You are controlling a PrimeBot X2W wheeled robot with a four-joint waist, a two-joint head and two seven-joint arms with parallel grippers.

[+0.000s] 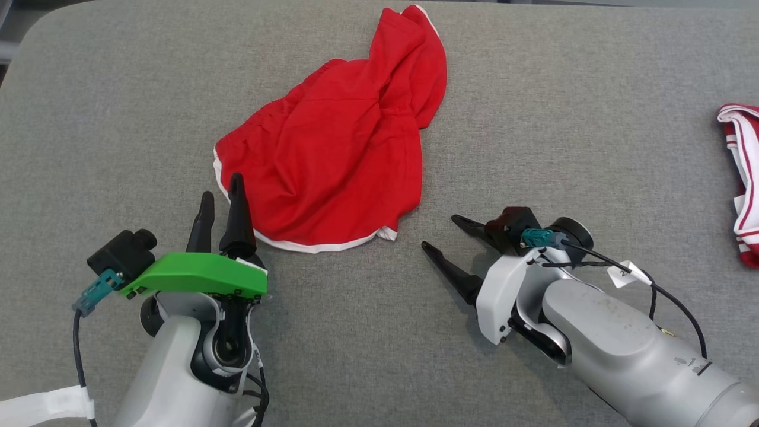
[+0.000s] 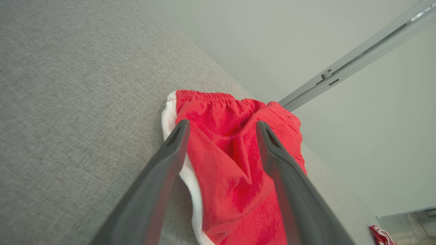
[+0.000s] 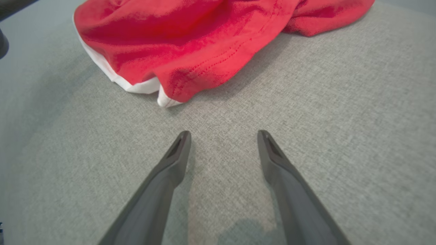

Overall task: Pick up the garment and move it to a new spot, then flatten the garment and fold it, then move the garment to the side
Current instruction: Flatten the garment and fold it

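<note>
The garment (image 1: 338,148) lies crumpled in the upper middle of the frame on the grey table (image 1: 89,118), neither flattened nor folded, so I judge most of the job left. My left gripper (image 1: 221,185), lower left, is spread wide at its white hem, holding nothing; contact I cannot tell. My right gripper (image 1: 440,231), lower right, is spread and empty, near the hem corner

one grey bench (image 1: 563,118). two pieces of clothing: one red garment (image 1: 332,160) with white trim, and one red-and-white striped cloth (image 1: 744,178). two end effectors, the left end effector (image 1: 220,187) and the right end effector (image 1: 439,231), each with two dark fingers (image 1: 237,219), four in all. one green cover (image 1: 195,273). two teal plugs, the left plug (image 1: 98,289) and the right plug (image 1: 533,238).
</note>
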